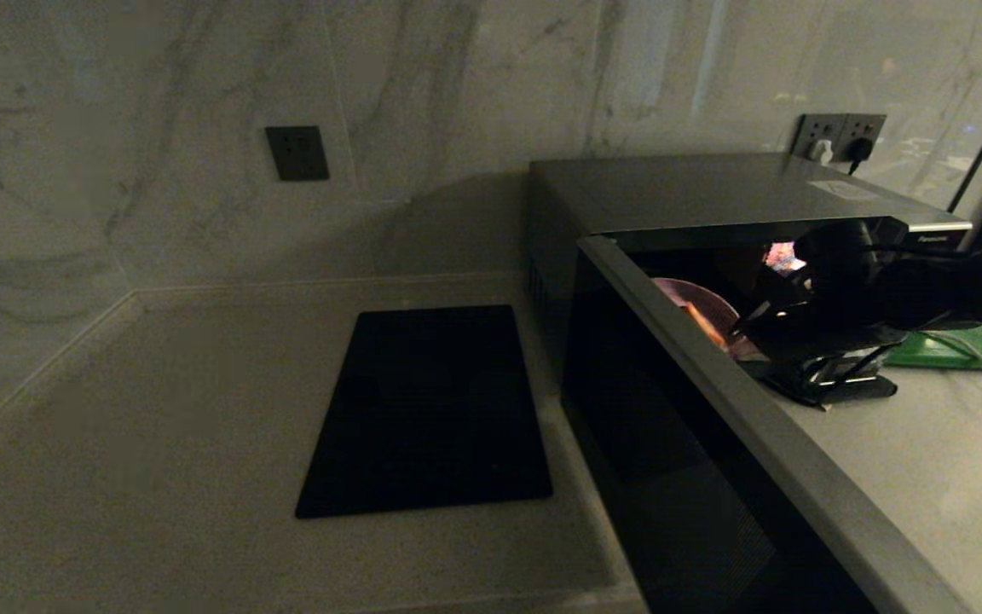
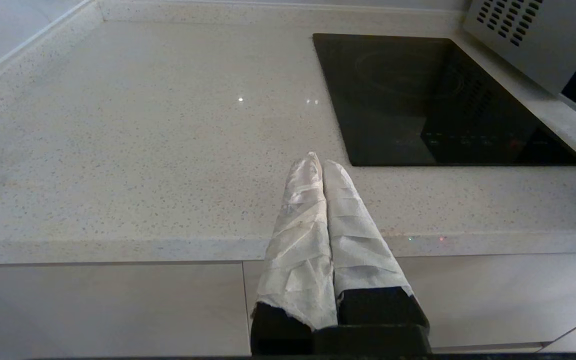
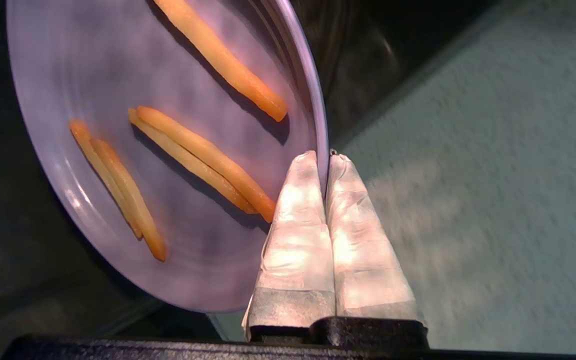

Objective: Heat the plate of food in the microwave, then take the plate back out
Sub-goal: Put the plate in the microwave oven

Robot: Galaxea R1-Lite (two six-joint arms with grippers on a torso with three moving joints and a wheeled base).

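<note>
Five fries on the plate of food (image 3: pixel 168 150), and my right gripper (image 3: pixel 327 160) is pinching its rim at the microwave (image 1: pixel 713 196) opening. Left gripper (image 2: pixel 322 167) closed, parked near the counter (image 2: pixel 143 150).

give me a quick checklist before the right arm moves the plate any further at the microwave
1. Right gripper pinches the rim of the plate of food: ok.
2. Food sticks all on the plate: ok.
3. Microwave door swung open: ok.
4. Plate clear of the door edge: cannot tell.
5. Left gripper shut, parked over the counter, out of the way: ok.
</note>
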